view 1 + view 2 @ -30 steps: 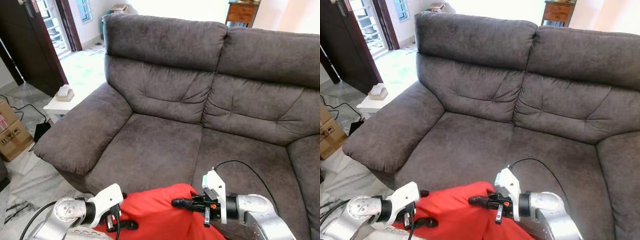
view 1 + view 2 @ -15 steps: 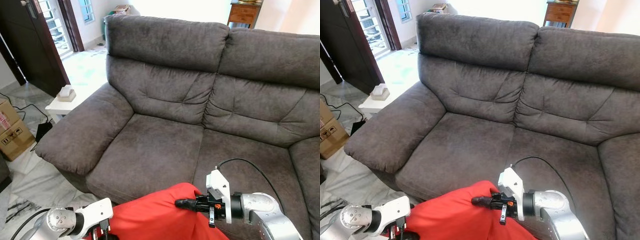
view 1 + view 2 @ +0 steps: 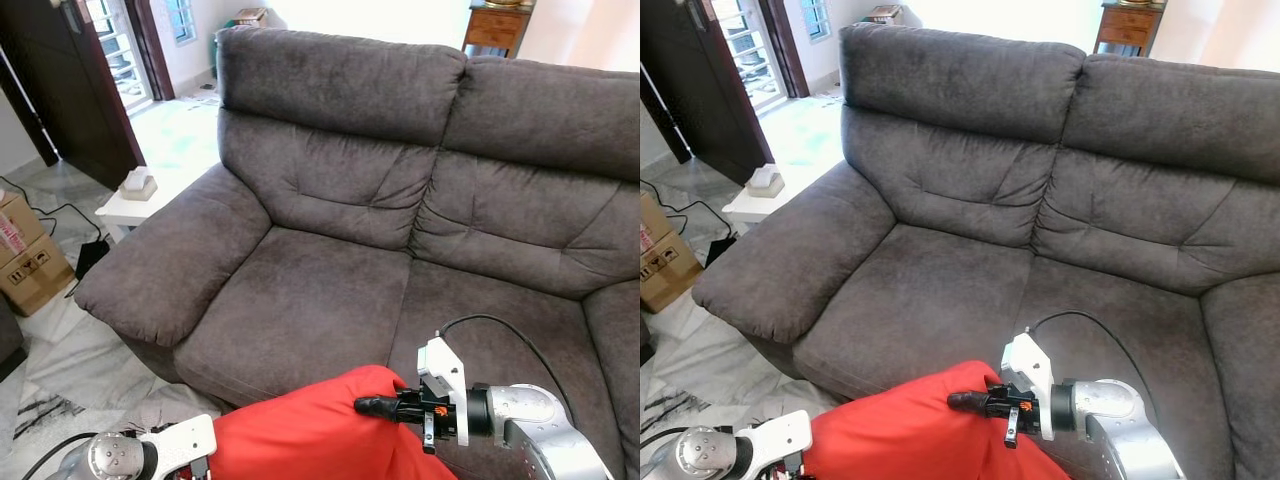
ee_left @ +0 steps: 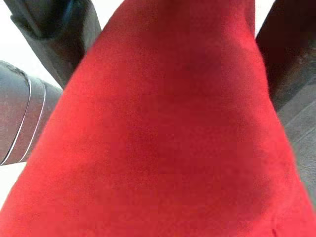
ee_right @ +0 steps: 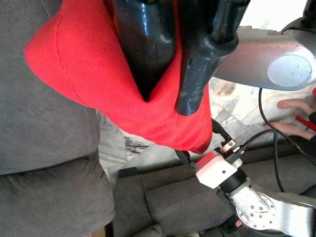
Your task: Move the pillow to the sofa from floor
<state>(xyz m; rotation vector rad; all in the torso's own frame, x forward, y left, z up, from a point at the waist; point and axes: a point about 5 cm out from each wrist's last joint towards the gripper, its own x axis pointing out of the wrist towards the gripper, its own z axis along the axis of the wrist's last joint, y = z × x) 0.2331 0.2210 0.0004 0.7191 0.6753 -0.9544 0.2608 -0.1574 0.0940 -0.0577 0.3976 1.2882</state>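
Red pillow held at the sofa's front edge, both end effectors on it.

Sofa (image 3: 400, 200): dark grey two-seater, ahead of and beyond both end effectors, seat cushions bare. Pillow (image 3: 310, 430): red, at the front edge of the left seat cushion, between the two arms. Right end effector (image 3: 378, 405): fingers (image 5: 148, 44) closed narrow on a fold at the pillow's right corner, cloth pinched between them. Left end effector (image 4: 163, 19): pressed against the pillow's left side, red cloth between its fingers; grip state cannot be told. Cardboard box (image 3: 30, 262): on the floor far to the left end effector's left; printed marks unreadable. Small white worktop (image 3: 135, 205) beside the sofa's arm carries a tissue box (image 3: 137, 184).
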